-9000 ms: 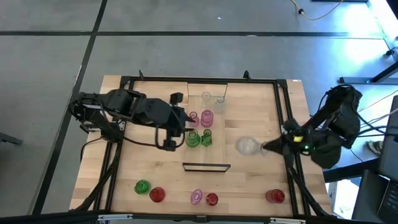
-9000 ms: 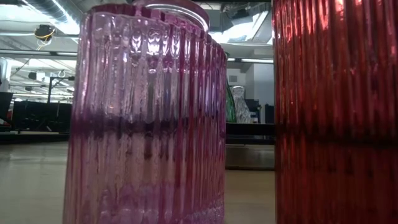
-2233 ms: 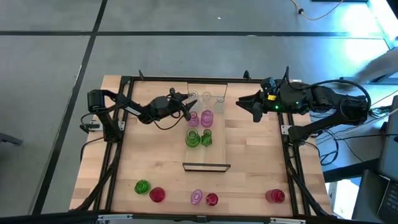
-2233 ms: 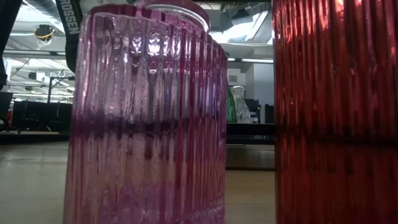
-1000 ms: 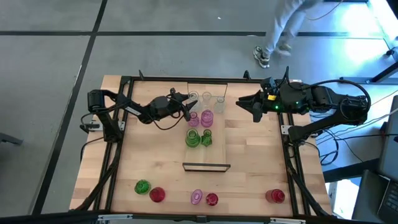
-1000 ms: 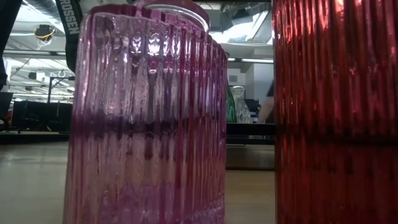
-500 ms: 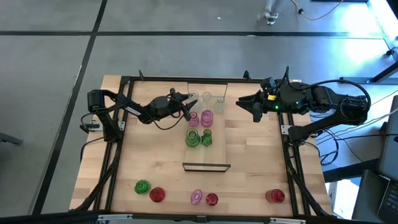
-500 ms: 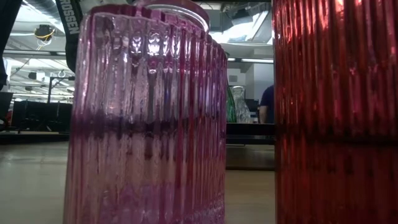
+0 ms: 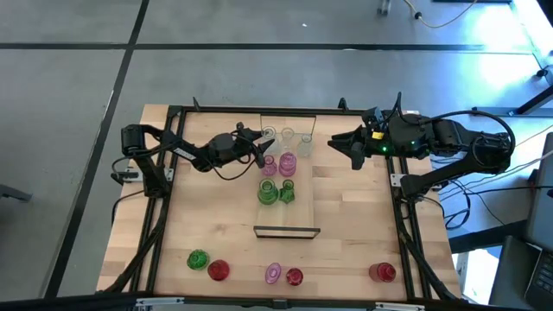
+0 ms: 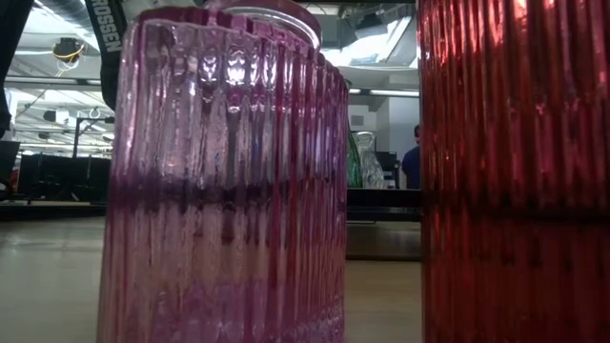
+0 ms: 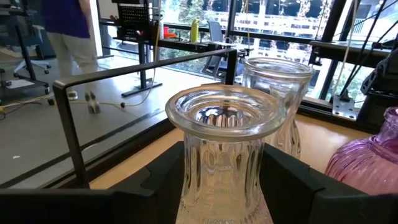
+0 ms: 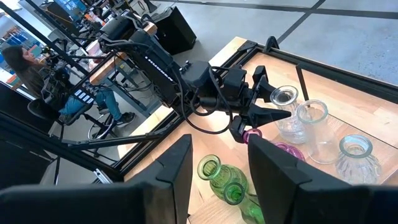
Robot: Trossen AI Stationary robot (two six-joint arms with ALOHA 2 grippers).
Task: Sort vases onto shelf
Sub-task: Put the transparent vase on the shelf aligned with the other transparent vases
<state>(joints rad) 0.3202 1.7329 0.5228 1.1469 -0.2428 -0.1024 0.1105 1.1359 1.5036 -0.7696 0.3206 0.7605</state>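
High view: left gripper (image 9: 262,149) at shelf's far end; right gripper (image 9: 333,142) raised beside the long pale-wood shelf (image 9: 298,212).
Left wrist view: fingers (image 11: 292,180) flank the clear ribbed glass vase (image 11: 222,155), part open.
Right wrist view: fingers (image 12: 277,168) parted, empty.

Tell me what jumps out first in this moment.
The left gripper is part open around a clear vase at the far end of the shelf, beside pink vases and green vases. The right gripper hovers open and empty nearby. Five more vases line the table's near edge.
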